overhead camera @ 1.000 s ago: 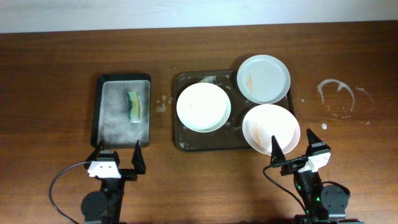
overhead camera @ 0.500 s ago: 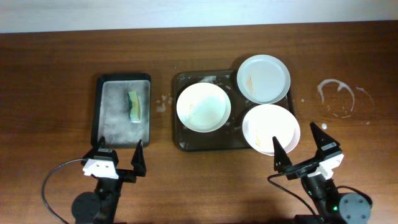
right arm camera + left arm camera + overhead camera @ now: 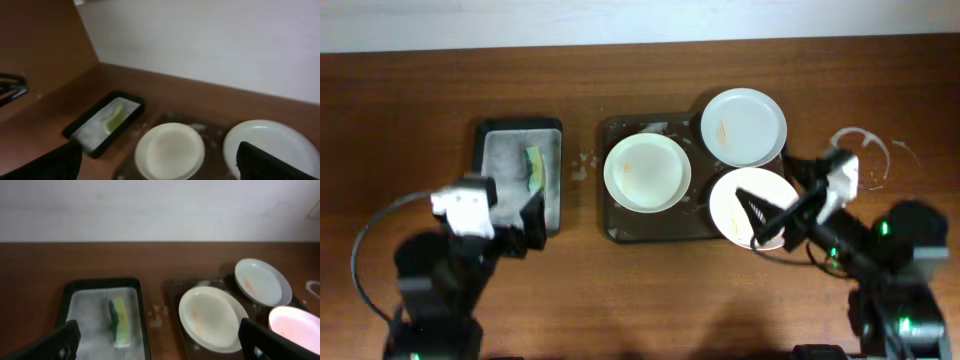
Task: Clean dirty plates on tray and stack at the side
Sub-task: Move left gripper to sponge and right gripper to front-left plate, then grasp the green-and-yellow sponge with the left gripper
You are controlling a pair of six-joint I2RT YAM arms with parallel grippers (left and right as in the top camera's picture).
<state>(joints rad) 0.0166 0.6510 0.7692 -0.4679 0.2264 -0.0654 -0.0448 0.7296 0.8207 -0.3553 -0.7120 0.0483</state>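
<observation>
Three plates (image 3: 647, 172) sit on one large tray (image 3: 618, 226), the two at the right overhanging its rim. One sponge (image 3: 534, 170) lies in one smaller tray (image 3: 505, 180). The left tool (image 3: 157, 330) and right tool (image 3: 159, 150) both gape wide, gripping nothing. Only the overhead and left wrist views show the white ring (image 3: 861, 155) on the surface (image 3: 420, 100) (the right wrist view catches just two plates).

white plates (image 3: 647, 172) orange-streaked; tray (image 3: 616, 226) dark brown.

Left end effector (image 3: 161, 342) and right end effector (image 3: 786, 198) both gape wide.
</observation>
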